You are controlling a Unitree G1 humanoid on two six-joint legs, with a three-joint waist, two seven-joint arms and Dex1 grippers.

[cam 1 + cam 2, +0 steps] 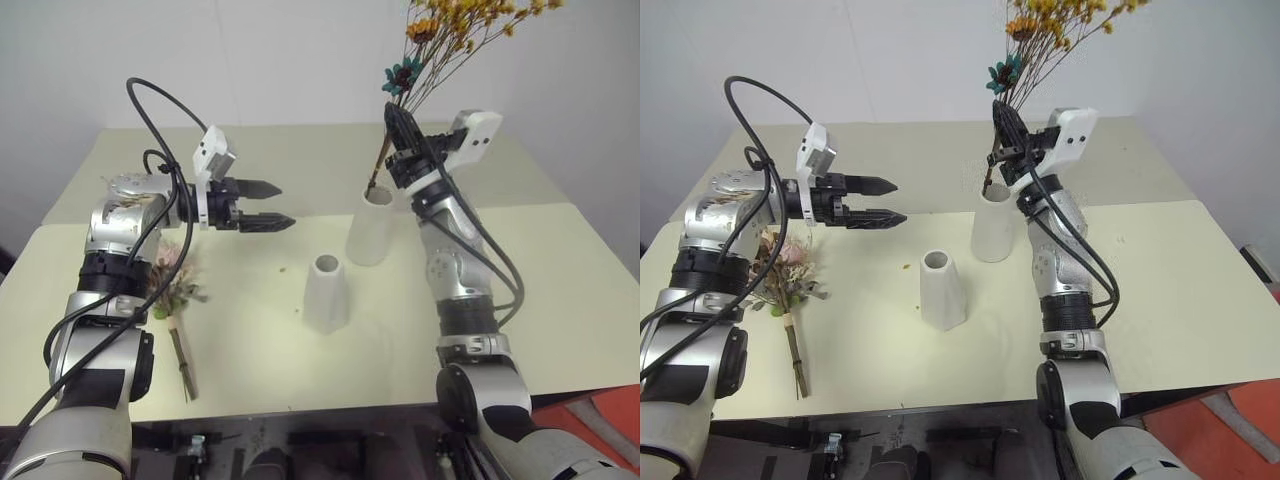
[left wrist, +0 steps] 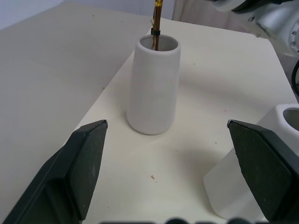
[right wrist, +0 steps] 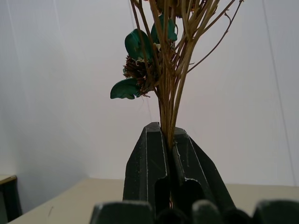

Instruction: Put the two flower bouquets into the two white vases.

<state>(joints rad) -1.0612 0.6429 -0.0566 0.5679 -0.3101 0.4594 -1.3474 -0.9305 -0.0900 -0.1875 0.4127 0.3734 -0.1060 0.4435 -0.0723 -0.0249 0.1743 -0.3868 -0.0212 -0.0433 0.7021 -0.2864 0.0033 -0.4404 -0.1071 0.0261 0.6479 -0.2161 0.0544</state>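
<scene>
My right gripper (image 1: 395, 120) is shut on the brown stems of the orange-yellow bouquet (image 1: 455, 30), which stands upright. The lower stem ends (image 2: 156, 28) reach into the mouth of the taller white vase (image 1: 370, 230). In the right wrist view the stems (image 3: 174, 84) rise from between the closed fingers (image 3: 149, 158). The shorter cone vase (image 1: 326, 292) stands empty just in front of the taller one. The pink rose bouquet (image 1: 176, 285) lies flat on the table at the left, under my left forearm. My left gripper (image 1: 284, 206) hovers open above the table, pointing towards the vases, holding nothing.
The cream table (image 1: 560, 300) is made of two tops with a seam across the middle (image 1: 520, 205). A white wall stands behind it. An orange-red object (image 1: 600, 415) sits off the front right corner. A few crumbs lie near the cone vase.
</scene>
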